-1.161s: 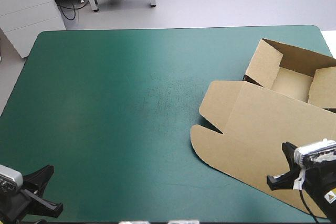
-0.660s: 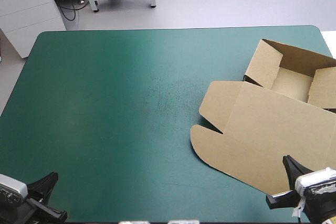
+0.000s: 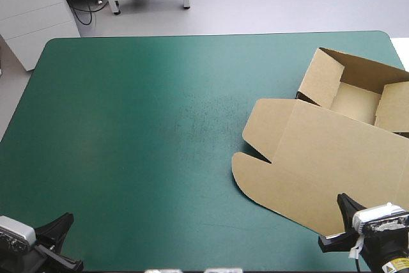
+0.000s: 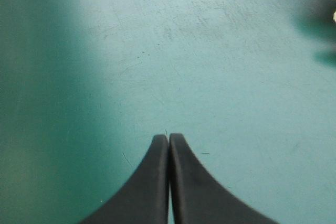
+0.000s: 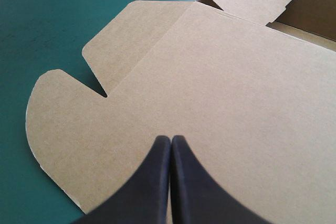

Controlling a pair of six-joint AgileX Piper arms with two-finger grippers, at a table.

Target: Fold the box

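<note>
You've got the box (image 3: 332, 151) at the table's (image 3: 140, 132) right, far walls (image 3: 319, 80) up as a tray, lid (image 3: 313, 171) flat toward the near edge; left gripper (image 4: 168, 138) and right gripper (image 5: 171, 139) empty, jaws together, so folding looks mostly done.

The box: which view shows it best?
The high view: nearly the whole box shows, open tray at the far right, lid flat toward the robot. The right wrist view gives only the lid and a tray corner; the left wrist view, hardly anything but cover.
</note>
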